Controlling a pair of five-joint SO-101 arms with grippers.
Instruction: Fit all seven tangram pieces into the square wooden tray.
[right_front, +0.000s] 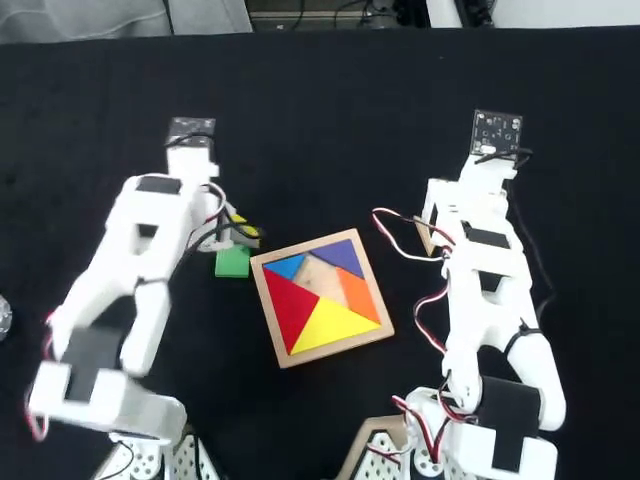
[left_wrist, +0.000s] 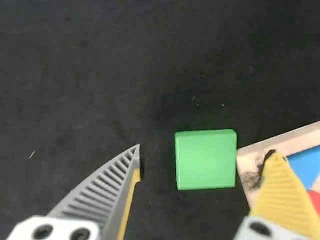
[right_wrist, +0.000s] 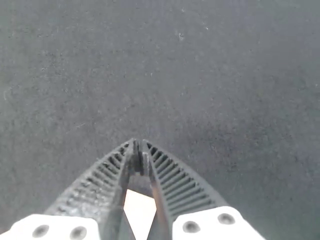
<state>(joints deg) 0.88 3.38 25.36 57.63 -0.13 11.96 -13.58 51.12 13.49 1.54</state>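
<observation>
Inside the tray (right_front: 338, 345), five coloured pieces (right_front: 289, 305)

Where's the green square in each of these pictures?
High view: green square on the black cloth, at the tray's upper-left corner.
Left wrist view: green square between the left gripper's open fingers, beside that corner.
Right wrist view: black cloth under the shut right gripper.
Shared landmark: the tray corner.

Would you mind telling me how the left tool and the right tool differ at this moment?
The left tool is open with the green square between its fingers; the right tool is shut on nothing. The left tool sits at the corner of the tray; the right tool is over bare black cloth. Both have ribbed fingers.
</observation>
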